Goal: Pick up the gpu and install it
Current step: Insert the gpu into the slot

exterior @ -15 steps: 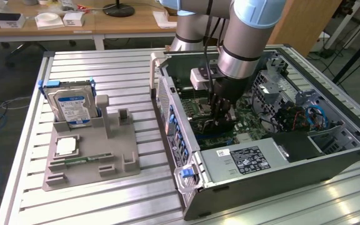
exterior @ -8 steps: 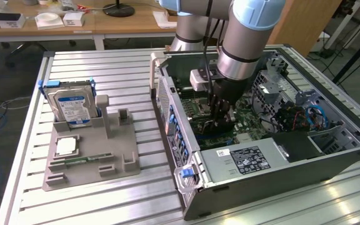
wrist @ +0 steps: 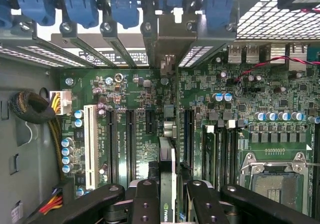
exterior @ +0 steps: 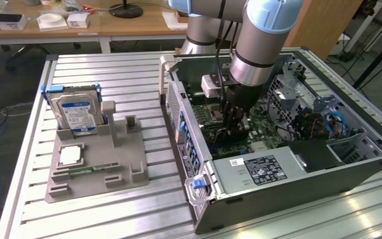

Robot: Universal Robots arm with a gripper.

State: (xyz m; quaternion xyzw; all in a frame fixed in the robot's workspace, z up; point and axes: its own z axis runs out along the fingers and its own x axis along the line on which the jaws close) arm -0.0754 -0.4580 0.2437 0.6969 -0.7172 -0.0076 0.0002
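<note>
My gripper (exterior: pixel 235 128) reaches down into the open computer case (exterior: pixel 177 94), over the green motherboard (exterior: pixel 260 129). The wrist view has the gpu (wrist: pixel 167 176) edge-on, a thin dark card with a green logo, and my gripper (wrist: pixel 168 196) is shut on it, one black finger (wrist: pixel 145 199) on each side. The card stands upright over the motherboard's (wrist: pixel 145 89) dark expansion slots (wrist: pixel 150 121), its length pointing at the rear bracket openings (wrist: pixel 167 39). Whether its edge sits in a slot is hidden.
On the exterior view's left, a grey fixture (exterior: pixel 95 172) holds an upright blue-and-white-labelled hard drive (exterior: pixel 77 112) and a square silver processor chip (exterior: pixel 70 155). Inside the case are the power supply (exterior: pixel 257 172), blue cables (exterior: pixel 334 124), a white slot (wrist: pixel 91 146) and the processor socket (wrist: pixel 272 184).
</note>
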